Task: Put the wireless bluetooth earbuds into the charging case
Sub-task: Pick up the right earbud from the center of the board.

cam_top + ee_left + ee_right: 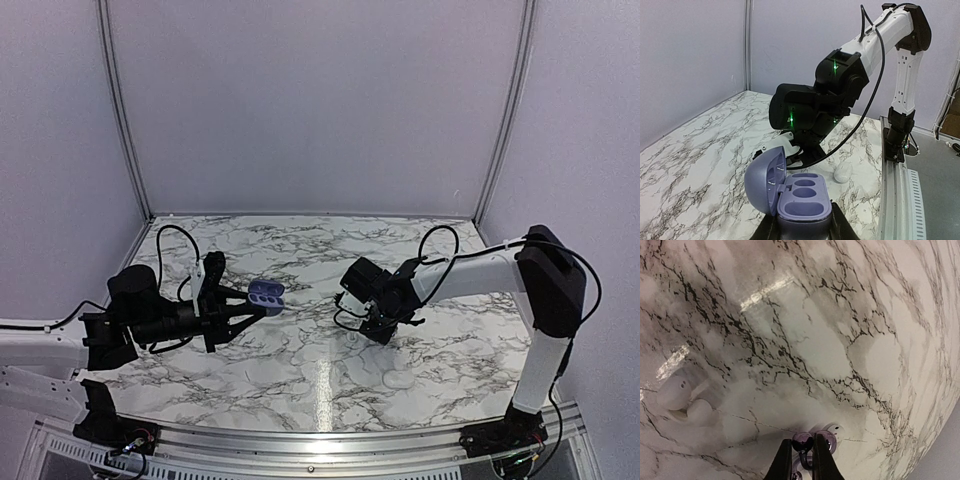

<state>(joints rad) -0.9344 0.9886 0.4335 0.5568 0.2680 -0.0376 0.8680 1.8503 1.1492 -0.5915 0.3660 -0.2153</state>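
My left gripper [252, 301] is shut on the purple charging case [267, 296] and holds it above the table. In the left wrist view the case [802, 197] stands open with its lid [765, 182] swung to the left, and its moulded wells hold nothing. My right gripper [358, 333] points down at the marble table. Its fingers [783, 460] are closing on a tiny dark, shiny earbud [803, 441] at the table surface. A second shiny earbud [830, 436] lies against it on the right.
Two white rounded pieces [676, 391] lie together on the table, left of my right gripper. A white pebble-shaped piece [842, 173] rests near the right arm's wrist. The right arm's base [897, 135] and a metal rail [892, 200] line the table's edge.
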